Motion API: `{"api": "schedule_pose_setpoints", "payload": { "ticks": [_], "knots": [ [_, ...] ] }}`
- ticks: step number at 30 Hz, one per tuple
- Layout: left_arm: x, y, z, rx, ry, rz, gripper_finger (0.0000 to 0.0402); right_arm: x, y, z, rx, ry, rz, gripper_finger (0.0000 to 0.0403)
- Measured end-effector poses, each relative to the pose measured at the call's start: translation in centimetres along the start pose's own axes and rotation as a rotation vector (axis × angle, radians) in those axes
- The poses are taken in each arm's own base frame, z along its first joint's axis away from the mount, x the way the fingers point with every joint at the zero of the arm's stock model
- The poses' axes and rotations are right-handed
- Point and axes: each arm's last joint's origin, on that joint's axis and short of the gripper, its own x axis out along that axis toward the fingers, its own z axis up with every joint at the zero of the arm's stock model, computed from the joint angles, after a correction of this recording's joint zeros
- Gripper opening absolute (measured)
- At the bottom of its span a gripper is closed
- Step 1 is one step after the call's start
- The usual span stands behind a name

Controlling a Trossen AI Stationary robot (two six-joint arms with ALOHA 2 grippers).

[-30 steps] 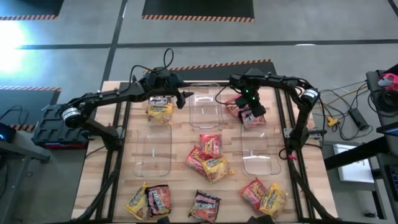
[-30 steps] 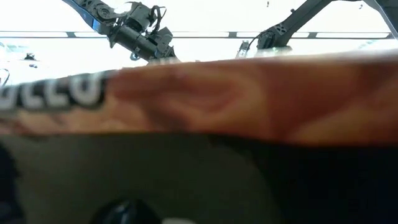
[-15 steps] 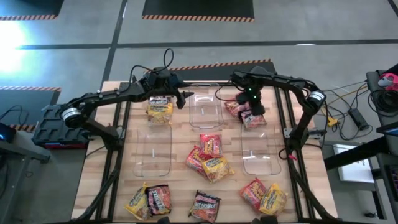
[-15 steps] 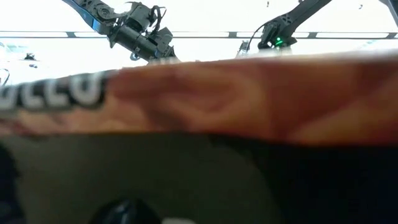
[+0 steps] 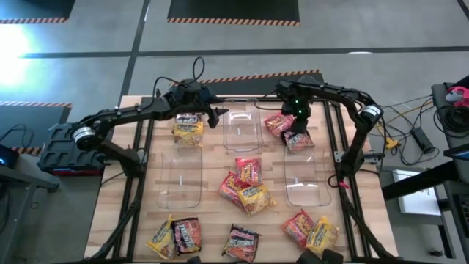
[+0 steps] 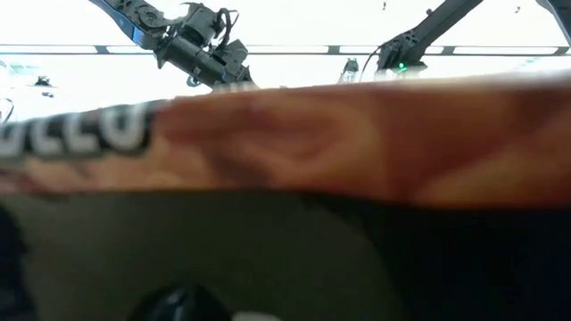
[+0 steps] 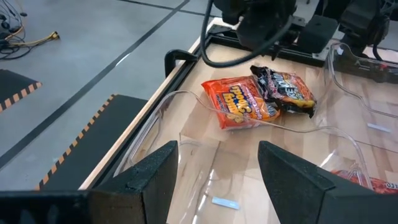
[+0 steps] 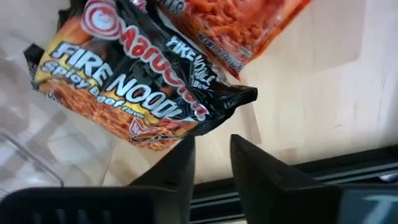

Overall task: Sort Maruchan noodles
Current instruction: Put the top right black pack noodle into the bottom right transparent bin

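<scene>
Item: dark packet (image 8: pixel 143 81), released on table behind right bin; right tool (image 8: pixel 210 155) parted, empty. Advice: lift straight, avoid snagging.

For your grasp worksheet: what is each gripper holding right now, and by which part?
Nothing. The right gripper stands open just off the black packet; the left gripper is open over a clear bin.
</scene>
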Motion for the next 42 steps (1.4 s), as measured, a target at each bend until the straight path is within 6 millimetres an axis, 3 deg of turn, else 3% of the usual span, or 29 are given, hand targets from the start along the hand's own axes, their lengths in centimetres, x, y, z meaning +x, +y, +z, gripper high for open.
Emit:
{"api": "schedule_pose_setpoints", "payload": {
  "ticks": [10, 19, 27, 35, 42],
  "knots": [
    [0.7, -0.1, -0.5, 0.003, 0.029, -0.016, 0.0206, 0.0, -0.4, 0.0, 0.126, -0.022, 0.026, 0.017],
    [0.6, 0.0, -1.2, -0.015, 0.101, 0.023, 0.0206, -0.2, -0.7, 0.7, 0.115, -0.135, 0.045, 0.0165],
    [0.2, 0.2, -2.1, -0.036, 0.206, 0.101, 0.0206, -2.3, -1.4, 1.3, 0.102, -0.256, 0.014, 0.0156],
    [0.6, 0.0, -0.1, -0.009, 0.019, 0.016, 0.0206, -1.4, -2.4, -0.2, 0.188, -0.163, 0.07, 0.0167],
    [2.3, 0.2, 1.5, 0.015, -0.009, -0.094, 0.0206, -0.7, -2.3, -1.1, 0.179, -0.116, 0.118, 0.0176]
  ]
}}
